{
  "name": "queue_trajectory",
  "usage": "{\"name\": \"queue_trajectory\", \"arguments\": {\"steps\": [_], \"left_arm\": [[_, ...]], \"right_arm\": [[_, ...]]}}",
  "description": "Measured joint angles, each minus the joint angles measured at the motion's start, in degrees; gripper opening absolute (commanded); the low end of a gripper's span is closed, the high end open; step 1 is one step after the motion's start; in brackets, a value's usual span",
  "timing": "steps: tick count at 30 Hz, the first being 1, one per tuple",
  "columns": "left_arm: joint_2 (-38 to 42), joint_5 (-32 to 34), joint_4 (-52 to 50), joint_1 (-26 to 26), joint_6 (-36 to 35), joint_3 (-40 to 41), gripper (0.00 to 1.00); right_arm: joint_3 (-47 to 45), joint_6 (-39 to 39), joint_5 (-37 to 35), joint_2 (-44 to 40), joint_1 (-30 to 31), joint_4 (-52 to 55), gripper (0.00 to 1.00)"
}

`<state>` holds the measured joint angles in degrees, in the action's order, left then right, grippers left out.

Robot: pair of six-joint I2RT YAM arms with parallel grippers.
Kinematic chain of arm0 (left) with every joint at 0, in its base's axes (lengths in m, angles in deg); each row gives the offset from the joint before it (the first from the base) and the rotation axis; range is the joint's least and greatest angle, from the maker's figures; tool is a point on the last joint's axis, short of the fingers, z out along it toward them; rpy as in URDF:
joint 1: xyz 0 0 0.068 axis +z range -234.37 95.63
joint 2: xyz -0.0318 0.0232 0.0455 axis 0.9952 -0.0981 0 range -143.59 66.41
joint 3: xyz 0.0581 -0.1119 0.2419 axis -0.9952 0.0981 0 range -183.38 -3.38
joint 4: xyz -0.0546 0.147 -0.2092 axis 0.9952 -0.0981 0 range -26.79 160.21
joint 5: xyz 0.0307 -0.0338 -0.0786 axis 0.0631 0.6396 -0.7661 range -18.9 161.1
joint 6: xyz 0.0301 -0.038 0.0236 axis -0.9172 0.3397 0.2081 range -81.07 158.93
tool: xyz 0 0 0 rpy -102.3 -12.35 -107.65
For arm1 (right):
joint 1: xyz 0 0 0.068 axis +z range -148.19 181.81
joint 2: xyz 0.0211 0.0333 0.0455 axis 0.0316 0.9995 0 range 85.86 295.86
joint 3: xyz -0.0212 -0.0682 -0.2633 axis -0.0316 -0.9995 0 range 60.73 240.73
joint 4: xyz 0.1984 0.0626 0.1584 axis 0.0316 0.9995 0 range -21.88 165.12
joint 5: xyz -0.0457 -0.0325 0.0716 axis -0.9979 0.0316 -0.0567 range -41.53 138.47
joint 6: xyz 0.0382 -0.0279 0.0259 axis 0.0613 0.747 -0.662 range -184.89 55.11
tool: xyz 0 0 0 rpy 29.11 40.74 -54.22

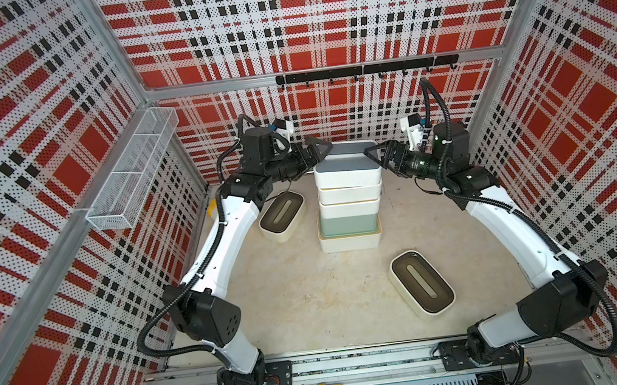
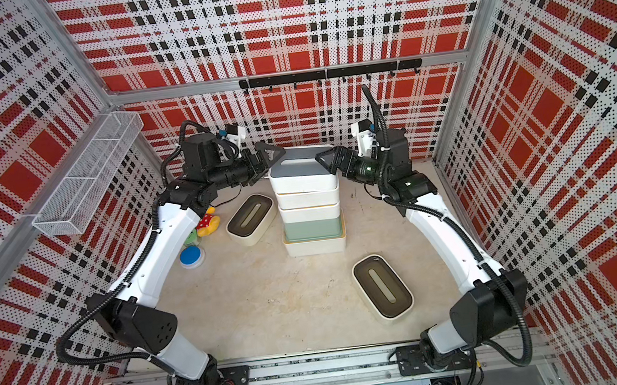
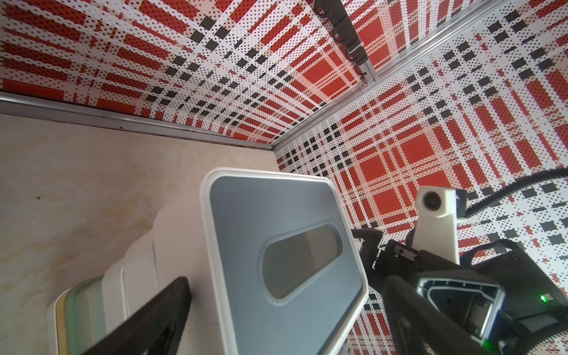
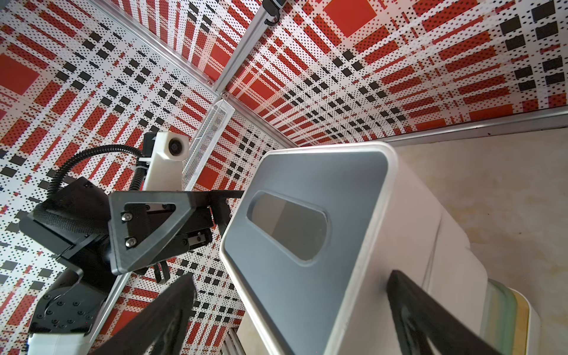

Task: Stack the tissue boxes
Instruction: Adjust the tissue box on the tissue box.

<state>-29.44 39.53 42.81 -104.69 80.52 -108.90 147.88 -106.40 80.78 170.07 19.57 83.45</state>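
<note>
**Top views.** A five-high stack of tissue boxes (image 2: 308, 201) stands on the pale mottled desk (image 1: 311, 300). From the bottom it holds a white rectangular box with a tan lid (image 1: 350, 242), a squarer mint-green box (image 1: 348, 224), a plain white box (image 1: 348, 208), a white box edged in tan (image 1: 350, 193) and a white rectangular box with a grey slotted lid (image 1: 348, 173). The left fingers (image 1: 317, 147) and right fingers (image 1: 377, 152) face each other at the short ends of this top box, and both pairs are spread wide. Two white boxes with dark olive slotted lids are not yet stacked. One (image 1: 281, 214) lies below the left fingers, beside the stack. The other (image 1: 422, 285) lies well apart from the right fingers. A yellow-red plush toy (image 2: 208, 222) and a blue disc (image 2: 191, 256) lie below and outward of the left fingers.

**Left wrist view.** The grey lid lies between the left fingers (image 3: 166, 313). One finger runs along a long white wall, though contact cannot be told. The other stands clear of the opposite rim, so nothing is clamped.

**Right wrist view.** The right fingers (image 4: 408, 307) straddle the same box from its other end. A clear gap shows on the lid's far side.

**Handling (judgement).** The boxes look like stiff, smooth plastic shells that are probably light and somewhat slippery. Each is best held across its two long walls, below the lid rim. The tall, narrow stack could topple under a sideways push.
</note>
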Motion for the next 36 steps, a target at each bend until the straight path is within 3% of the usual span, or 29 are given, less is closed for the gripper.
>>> {"name": "queue_trajectory", "arguments": {"steps": [36], "left_arm": [[0.3,0.5,-2.3,-0.9,0.2,-1.4,1.0]], "right_arm": [[-0.6,0.3,-2.0,-0.7,0.0,0.8,0.99]]}}
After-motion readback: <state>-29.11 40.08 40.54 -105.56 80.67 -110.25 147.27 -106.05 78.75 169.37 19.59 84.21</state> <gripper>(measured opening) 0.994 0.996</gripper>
